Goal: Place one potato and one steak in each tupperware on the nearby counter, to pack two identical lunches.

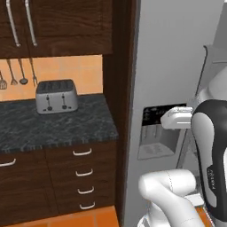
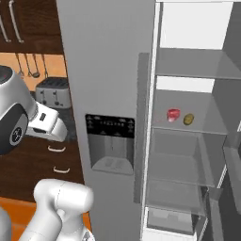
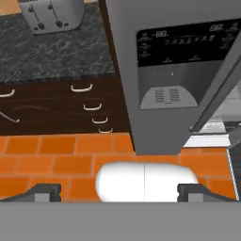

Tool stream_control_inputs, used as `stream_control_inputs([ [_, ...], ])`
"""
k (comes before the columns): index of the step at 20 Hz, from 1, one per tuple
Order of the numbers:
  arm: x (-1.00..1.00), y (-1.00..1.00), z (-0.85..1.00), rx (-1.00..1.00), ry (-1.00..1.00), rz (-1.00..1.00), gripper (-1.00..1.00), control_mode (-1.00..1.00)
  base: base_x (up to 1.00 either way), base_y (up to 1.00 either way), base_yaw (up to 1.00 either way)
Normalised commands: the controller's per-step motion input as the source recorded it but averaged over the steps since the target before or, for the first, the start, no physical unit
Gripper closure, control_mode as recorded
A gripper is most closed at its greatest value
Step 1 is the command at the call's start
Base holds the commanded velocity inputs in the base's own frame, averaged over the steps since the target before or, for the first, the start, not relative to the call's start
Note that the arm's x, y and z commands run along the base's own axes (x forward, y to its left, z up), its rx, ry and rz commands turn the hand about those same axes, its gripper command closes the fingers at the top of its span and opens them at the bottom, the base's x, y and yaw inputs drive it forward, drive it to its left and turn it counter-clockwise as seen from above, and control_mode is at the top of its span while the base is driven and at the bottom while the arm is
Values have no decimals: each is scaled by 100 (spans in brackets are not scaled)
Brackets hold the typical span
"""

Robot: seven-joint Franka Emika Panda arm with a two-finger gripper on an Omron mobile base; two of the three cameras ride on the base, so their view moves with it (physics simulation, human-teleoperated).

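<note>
Gripper [image 3: 120,190] empty, fingers [image 3: 44,192] spread wide, aimed down at orange tile floor [image 3: 56,157]. Fetch step barely begun, by my read: next move is reaching into the open fridge. Steak [image 2: 173,114] and a potato [image 2: 188,119] sit near each other on a fridge shelf [image 2: 207,127]. Counter [image 1: 53,126] to the left holds a toaster [image 1: 56,95]; tupperware possibly out of frame.

Red steak [image 2: 173,114], yellow-brown potato [image 2: 188,119], black-grey speckled counter [image 1: 53,124], silver toaster [image 1: 56,96], grey fridge [image 2: 108,70], orange floor tiles [image 3: 56,160].
</note>
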Motion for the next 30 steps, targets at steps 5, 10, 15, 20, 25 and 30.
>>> stream_control_inputs([
  [5, 0, 0, 0, 0, 0, 0, -100, 100, 26, -100, 1],
  [10, 0, 0, 0, 0, 0, 0, -100, 100, 35, -79, 8],
  [15, 0, 0, 0, 0, 0, 0, -100, 100, 22, -37, 13],
  [20, 13, -31, -5, 0, 0, 0, -100, -100, 13, -13, 4],
  [25, 39, -100, -19, 0, 0, 0, -100, -100, 0, 0, 0],
  [30, 97, -59, -15, -1, 2, 0, -100, -100, 0, 0, 0],
])
